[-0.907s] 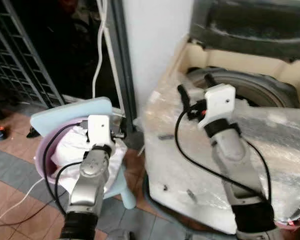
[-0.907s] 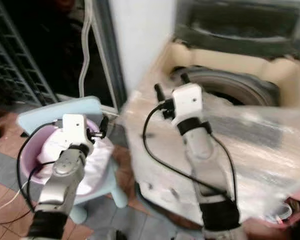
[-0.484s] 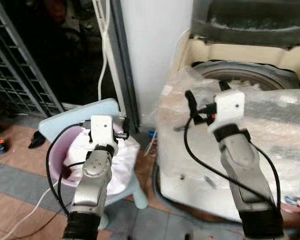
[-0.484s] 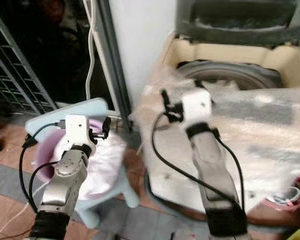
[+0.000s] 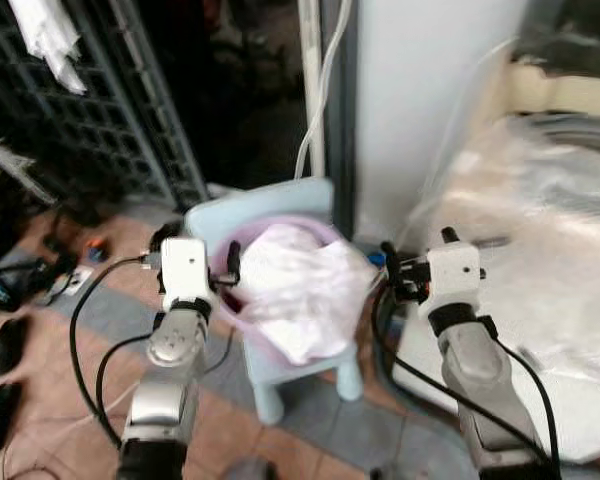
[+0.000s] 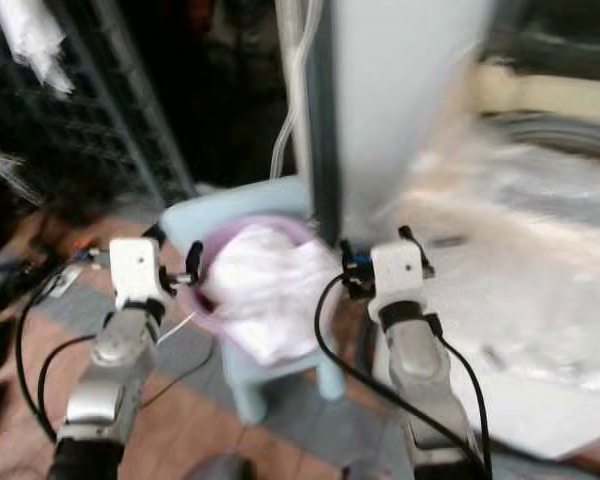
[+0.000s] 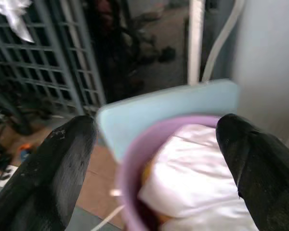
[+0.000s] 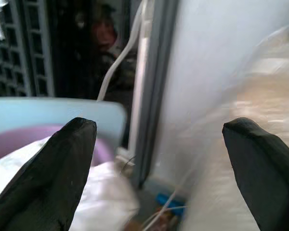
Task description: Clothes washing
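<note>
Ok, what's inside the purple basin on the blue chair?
White laundry fills the purple basin and spills over its front rim, on the blue chair. Whatever lies beneath that cloth is covered.

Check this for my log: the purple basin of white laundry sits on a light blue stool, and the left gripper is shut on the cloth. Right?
Not quite. The left gripper is open and holds nothing, as the left wrist view shows. The purple basin of white laundry does sit on the light blue stool.

Laundry (image 5: pixel 298 285) in basin (image 5: pixel 242 305) on stool (image 5: pixel 280 360), washing machine (image 5: pixel 540 300) right, metal grille (image 5: pixel 90 110) behind left
</note>
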`<state>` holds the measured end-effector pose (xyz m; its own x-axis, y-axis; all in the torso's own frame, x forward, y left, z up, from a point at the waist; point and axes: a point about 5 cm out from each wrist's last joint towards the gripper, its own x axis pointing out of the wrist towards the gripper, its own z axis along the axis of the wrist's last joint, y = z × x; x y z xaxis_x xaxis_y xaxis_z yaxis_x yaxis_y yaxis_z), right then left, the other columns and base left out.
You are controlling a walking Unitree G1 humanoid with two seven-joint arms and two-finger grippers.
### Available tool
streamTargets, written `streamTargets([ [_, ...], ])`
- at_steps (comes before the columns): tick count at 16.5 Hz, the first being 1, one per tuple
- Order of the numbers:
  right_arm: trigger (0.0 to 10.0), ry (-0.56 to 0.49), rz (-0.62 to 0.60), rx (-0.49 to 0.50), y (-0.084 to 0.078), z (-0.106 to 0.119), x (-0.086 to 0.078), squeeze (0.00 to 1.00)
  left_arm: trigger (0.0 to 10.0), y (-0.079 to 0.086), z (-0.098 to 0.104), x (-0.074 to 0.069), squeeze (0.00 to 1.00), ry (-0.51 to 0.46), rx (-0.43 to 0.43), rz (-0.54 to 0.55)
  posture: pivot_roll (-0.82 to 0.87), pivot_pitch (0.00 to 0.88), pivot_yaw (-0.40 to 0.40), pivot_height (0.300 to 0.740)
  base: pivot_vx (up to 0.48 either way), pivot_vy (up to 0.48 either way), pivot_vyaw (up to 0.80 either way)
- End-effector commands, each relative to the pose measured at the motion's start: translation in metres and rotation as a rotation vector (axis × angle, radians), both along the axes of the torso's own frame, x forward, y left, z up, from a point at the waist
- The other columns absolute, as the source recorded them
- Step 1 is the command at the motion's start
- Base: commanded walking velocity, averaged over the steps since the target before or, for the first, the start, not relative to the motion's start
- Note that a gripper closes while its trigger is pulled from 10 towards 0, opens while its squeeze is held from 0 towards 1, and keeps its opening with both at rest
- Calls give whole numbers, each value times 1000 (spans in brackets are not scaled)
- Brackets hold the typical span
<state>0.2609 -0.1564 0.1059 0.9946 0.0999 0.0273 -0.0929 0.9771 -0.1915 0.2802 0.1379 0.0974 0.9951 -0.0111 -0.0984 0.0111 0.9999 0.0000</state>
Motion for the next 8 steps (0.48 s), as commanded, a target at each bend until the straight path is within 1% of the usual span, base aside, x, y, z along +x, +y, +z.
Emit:
streamTargets([
  [1, 10000, -37, 33, 24, 11, 7, 5, 1000, 10000, 10, 6, 0, 0, -27, 22, 31, -73, 0, 108, 740, 0, 0, 800],
  [3, 10000, -30, 34, 27, 11, 5, 6, 1000, 10000, 12, 5, -1, 0, -14, 49, 41, -71, 0, 106, 740, 0, 0, 800],
  [4, 10000, -29, 37, 29, 11, 4, 7, 1000, 10000, 12, 4, -1, 0, -17, 46, 36, -69, 0, 104, 740, 0, 0, 800],
  [5, 10000, -28, 44, 24, 12, 4, 7, 953, 10000, 14, 4, -2, 0, -17, 41, 35, -68, 0, 104, 740, 0, 0, 638],
  [6, 10000, -24, 50, 16, 12, 3, 8, 0, 10000, 15, 3, -2, 0, -8, 45, 35, -66, 1, 100, 740, 0, 0, 0],
  [8, 10000, -8, 33, 1, 10, 2, 10, 0, 10000, 15, 0, -4, 0, 11, 42, 23, -65, 4, 97, 740, 0, 0, 0],
])
